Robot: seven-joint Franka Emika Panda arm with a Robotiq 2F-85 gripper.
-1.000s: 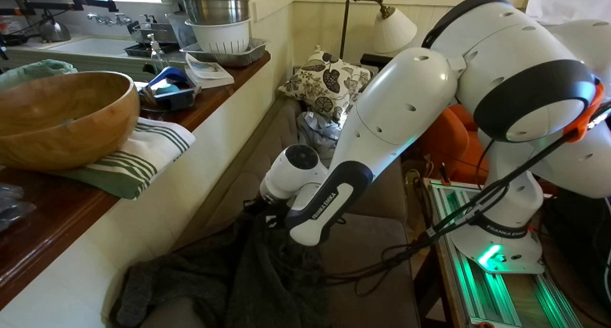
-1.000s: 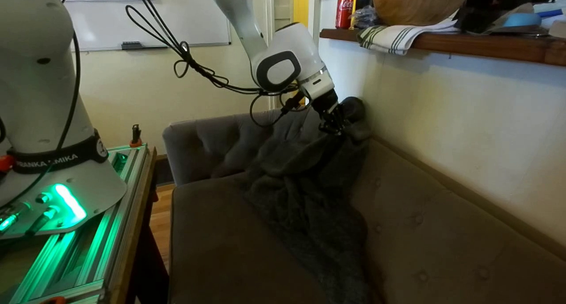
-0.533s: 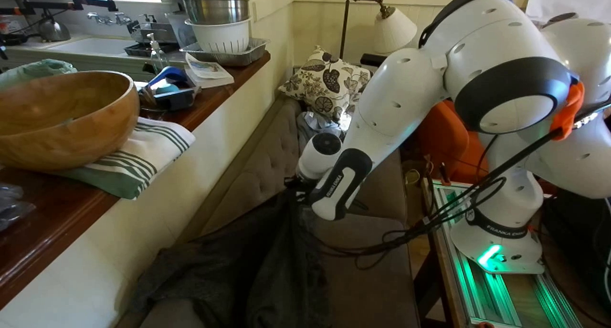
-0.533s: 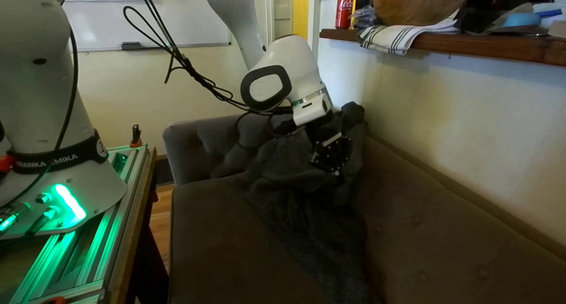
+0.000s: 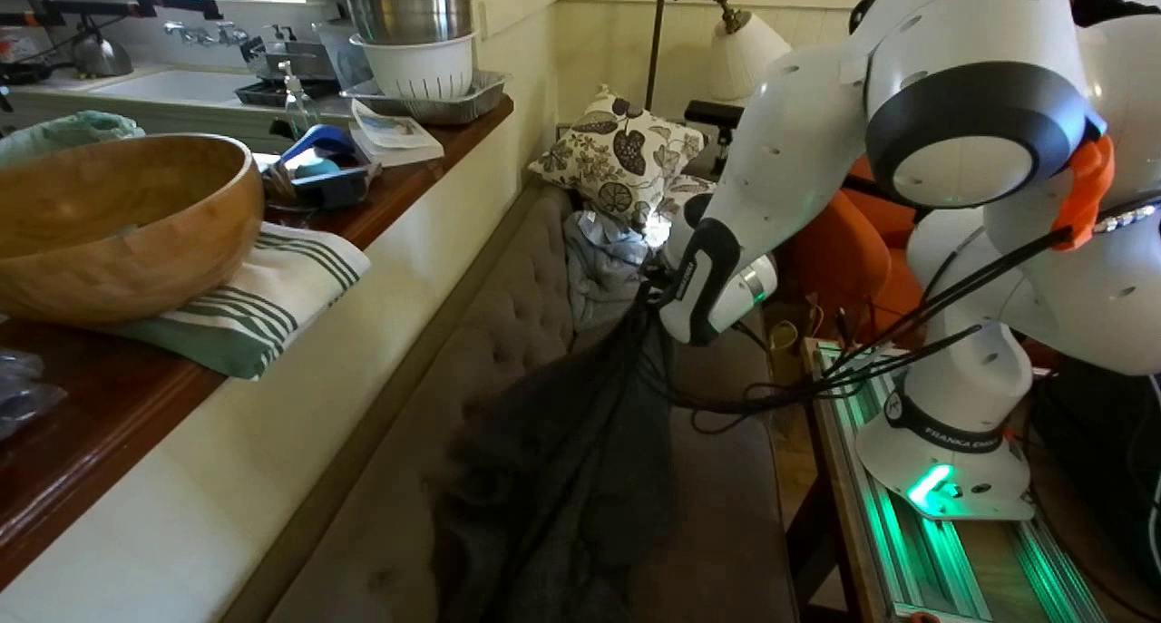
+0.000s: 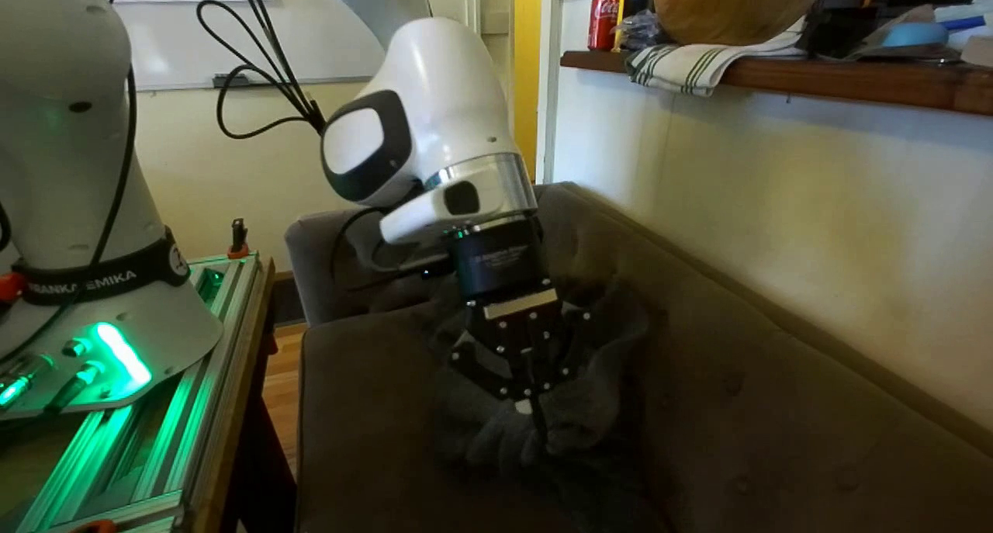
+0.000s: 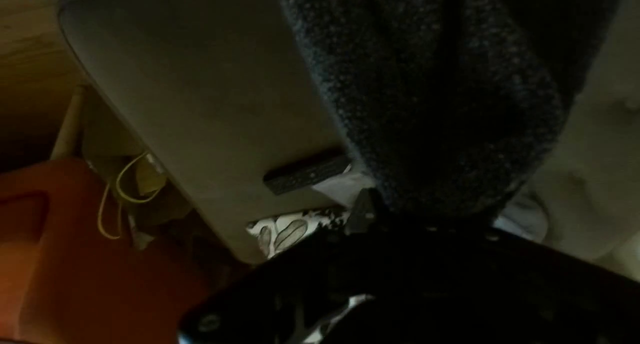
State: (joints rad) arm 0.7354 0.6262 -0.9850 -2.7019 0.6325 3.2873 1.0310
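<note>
My gripper (image 6: 531, 409) is shut on a dark grey fuzzy blanket (image 6: 593, 397), above the sofa seat. In an exterior view the blanket (image 5: 580, 460) hangs bunched from the gripper (image 5: 655, 287) and trails down onto the sofa, towards the camera. In the wrist view the blanket (image 7: 440, 108) fills the upper middle and runs into the dark gripper. The gripped fold and most of the fingertips are too dark to make out there.
The tufted sofa (image 6: 776, 362) runs along the wall. A patterned pillow (image 5: 626, 151) and a light grey cloth (image 5: 603, 260) lie at its far end. A dark bar-shaped object (image 7: 305, 174) lies on the seat. A ledge with a wooden bowl (image 5: 136, 233) stands above. Cables (image 5: 816, 387) hang from the arm.
My gripper has moved along the sofa towards the patterned pillow, pulling the blanket with it. The blanket has come away from the sofa's arm end and now hangs stretched from the gripper.
</note>
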